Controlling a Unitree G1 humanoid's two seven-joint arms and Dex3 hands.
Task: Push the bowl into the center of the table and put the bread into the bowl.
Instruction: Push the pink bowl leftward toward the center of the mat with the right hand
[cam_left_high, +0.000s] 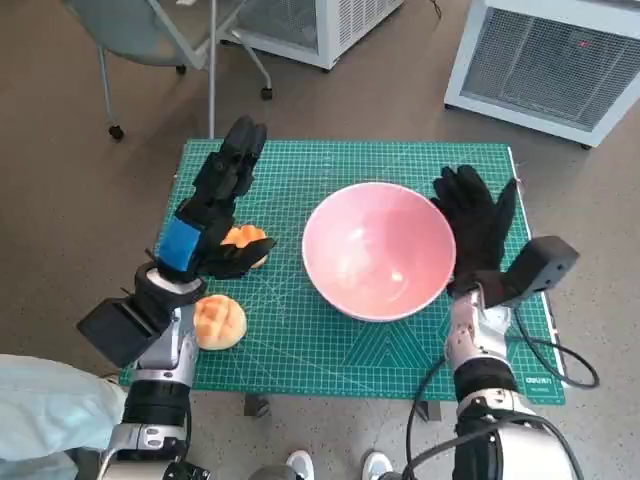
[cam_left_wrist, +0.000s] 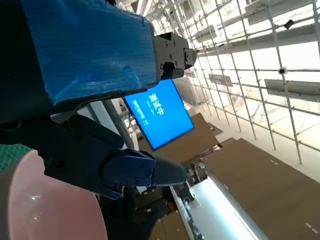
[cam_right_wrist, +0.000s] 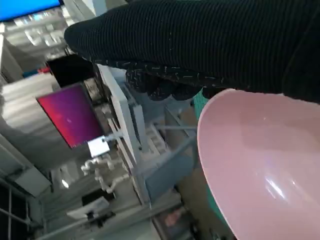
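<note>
On the green table mat (cam_left_high: 300, 340), the spread right hand (cam_left_high: 478, 222) is touching the pink bowl (cam_left_high: 378, 250); the empty left hand (cam_left_high: 215, 205) is hovering, fingers apart, over one bread roll (cam_left_high: 246, 240).

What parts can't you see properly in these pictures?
- Upper bread roll: head view, mostly covered by the left hand; contact unclear.
- Right hand and bowl: head view, touching or just beside, can't tell.
- Both rolls: missing from both wrist views.
- Lower roll: partly behind the left forearm.
</note>
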